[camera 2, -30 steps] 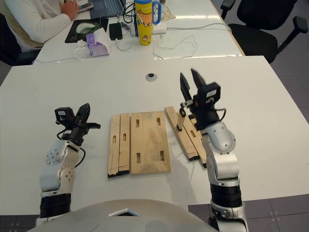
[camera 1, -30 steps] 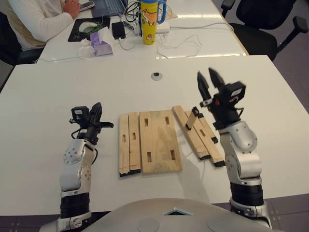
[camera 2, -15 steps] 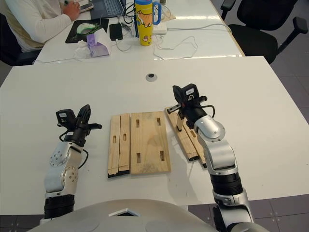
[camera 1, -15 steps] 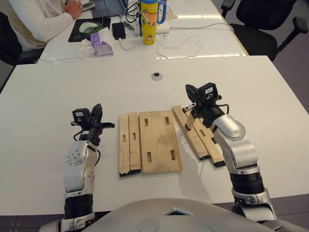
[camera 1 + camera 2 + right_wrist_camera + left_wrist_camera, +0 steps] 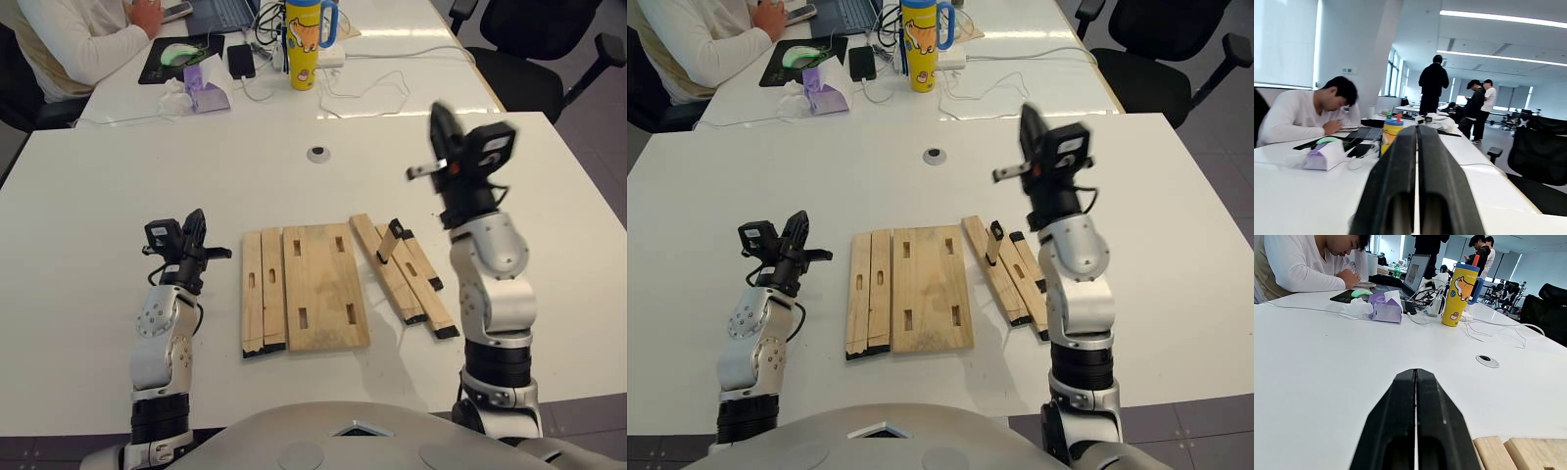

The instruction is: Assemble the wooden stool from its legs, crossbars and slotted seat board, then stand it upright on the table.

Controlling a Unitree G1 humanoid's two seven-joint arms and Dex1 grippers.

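The slotted seat board [image 5: 323, 286] lies flat on the white table [image 5: 118, 196]. Two narrow slotted boards [image 5: 263, 290] lie side by side against its left edge. To its right, long wooden pieces [image 5: 407, 279] lie fanned out, with a short dark-tipped piece [image 5: 389, 241] standing up from one of them. My left gripper [image 5: 197, 233] rests low over the table, left of the narrow boards, shut and empty; its closed fingers [image 5: 1400, 416] point along the tabletop. My right gripper [image 5: 437, 125] is raised high above the right-hand pieces, shut with nothing in it, its fingers [image 5: 1396, 181] pressed together.
A round cable grommet [image 5: 316, 154] sits in the table behind the boards. On the desk beyond are a yellow tumbler [image 5: 304, 44], a purple tissue box [image 5: 206, 93], cables and a laptop, with a person seated there. A black office chair [image 5: 549, 59] stands at the back right.
The right gripper, open and raised a second ago, dipped to the standing short piece, then rose again and is now shut and empty. The wooden pieces and the left arm stayed put.
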